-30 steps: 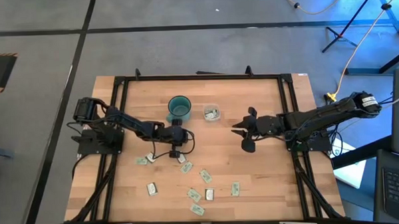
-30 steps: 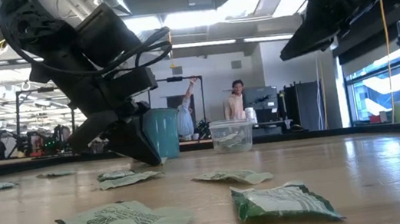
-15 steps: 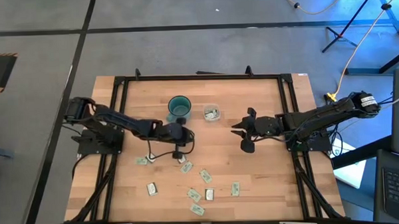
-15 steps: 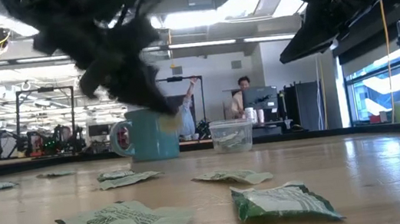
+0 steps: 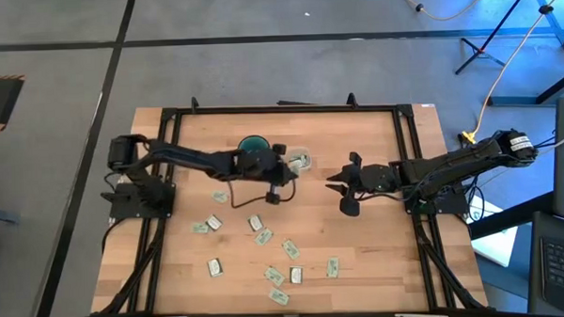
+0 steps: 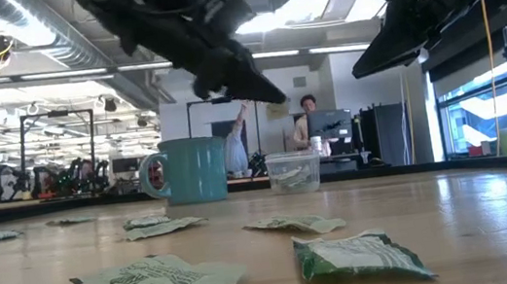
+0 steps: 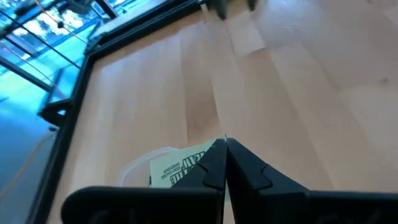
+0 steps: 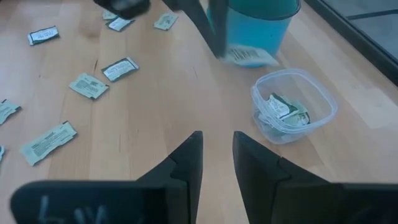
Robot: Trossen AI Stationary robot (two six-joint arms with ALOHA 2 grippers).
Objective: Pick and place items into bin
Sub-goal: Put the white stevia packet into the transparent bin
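Two arms over the wooden surface [image 5: 379, 249] from overhead: the left gripper [image 5: 284, 168] reaches in beside the clear cup [image 5: 300, 161], next to the teal mug [image 5: 253, 146], while the right gripper [image 5: 344, 187] waits off to the side. Loose packets [image 5: 266, 236] lie scattered on the near half.

Low down, the left gripper [image 6: 262, 94] hangs above the mug [image 6: 185, 171] and cup [image 6: 294, 171], packets [image 6: 159, 282] in the foreground.

Left wrist view: fingers [image 7: 214, 165] clenched on a pale green packet [image 7: 177, 168], right over the cup's rim [image 7: 134, 171].

Right wrist view: that arm's fingers [image 8: 189, 158] stand parted, grasping nothing; the cup [image 8: 292, 106] already has packets inside.
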